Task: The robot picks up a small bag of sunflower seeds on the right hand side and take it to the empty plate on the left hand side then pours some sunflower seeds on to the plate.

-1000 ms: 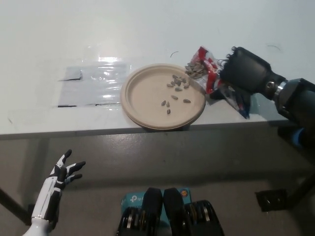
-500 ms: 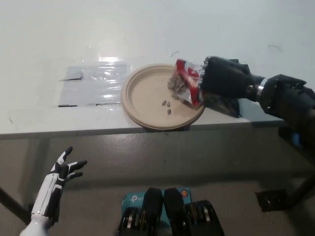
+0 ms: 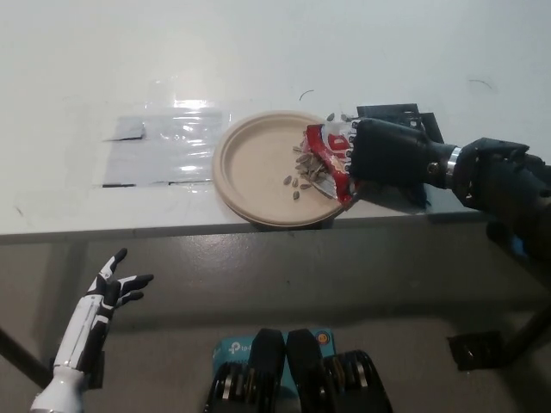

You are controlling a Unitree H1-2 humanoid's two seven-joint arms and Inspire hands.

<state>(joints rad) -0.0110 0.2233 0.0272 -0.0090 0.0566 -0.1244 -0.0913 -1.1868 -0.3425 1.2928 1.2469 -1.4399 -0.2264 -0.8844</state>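
A round beige plate lies near the front edge of the white table, with several sunflower seeds on it. My black right hand is shut on a small red and white seed bag, held tilted over the plate's right side with its mouth pointing left and low over the seeds. Several more seeds spill at the bag's mouth. My white left hand hangs open below the table edge at the lower left, away from everything.
A clear plastic sheet lies flat on the table left of the plate. A dark flat object shows behind my right hand. The table's front edge runs just below the plate.
The right hand has carried the bag left from beside the plate's right rim to over the plate and lowered it. More seeds lie near the bag's mouth. The left hand barely shifted.
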